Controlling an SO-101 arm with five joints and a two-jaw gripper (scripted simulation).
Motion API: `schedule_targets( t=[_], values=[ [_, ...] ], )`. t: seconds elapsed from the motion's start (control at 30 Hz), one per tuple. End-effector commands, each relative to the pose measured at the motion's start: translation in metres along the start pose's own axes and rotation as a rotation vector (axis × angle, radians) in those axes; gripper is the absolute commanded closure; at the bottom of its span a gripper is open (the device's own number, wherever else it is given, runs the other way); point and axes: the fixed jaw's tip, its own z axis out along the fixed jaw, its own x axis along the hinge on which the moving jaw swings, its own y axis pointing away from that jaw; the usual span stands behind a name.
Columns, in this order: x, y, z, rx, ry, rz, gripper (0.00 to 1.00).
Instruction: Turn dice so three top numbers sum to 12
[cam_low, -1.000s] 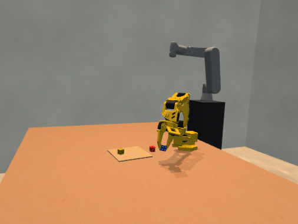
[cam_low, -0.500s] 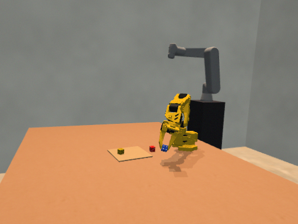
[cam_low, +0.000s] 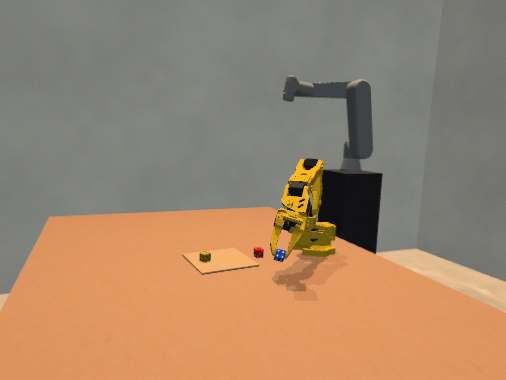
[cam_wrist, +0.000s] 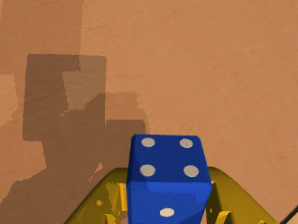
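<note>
My yellow gripper (cam_low: 281, 254) (cam_wrist: 166, 219) is shut on the blue die (cam_low: 280, 255) (cam_wrist: 168, 183) and holds it just above the table, to the right of the mat. In the wrist view the die shows a four-pip face and, below it, a one-pip face. The red die (cam_low: 258, 252) lies on the table just off the mat's right edge. The yellow die (cam_low: 205, 256) lies flat on the tan mat (cam_low: 230, 261), near its left side.
The arm's yellow base (cam_low: 320, 239) stands on the orange table (cam_low: 150, 320) behind the gripper. A grey robot arm (cam_low: 357, 120) on a black pedestal (cam_low: 352, 205) stands beyond the table's far right edge.
</note>
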Motion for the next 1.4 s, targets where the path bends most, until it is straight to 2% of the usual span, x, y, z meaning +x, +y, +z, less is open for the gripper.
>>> schedule_targets(
  t=[0.0,0.2,0.43,0.5,0.7,0.9,1.37],
  values=[
    [-0.014,-0.001,0.001,0.029,-0.115,0.035,1.00],
    [-0.019,0.002,0.005,0.050,-0.258,0.130,1.00],
    [-0.023,0.007,0.002,0.053,-0.421,0.236,1.00],
    [-0.023,0.007,0.002,0.053,-0.421,0.236,1.00],
    [-0.024,0.009,-0.004,0.045,-0.514,0.295,1.00],
    [-0.024,0.010,-0.007,0.040,-0.548,0.317,1.00],
    [-0.024,0.010,-0.007,0.040,-0.550,0.318,1.00]
  ],
)
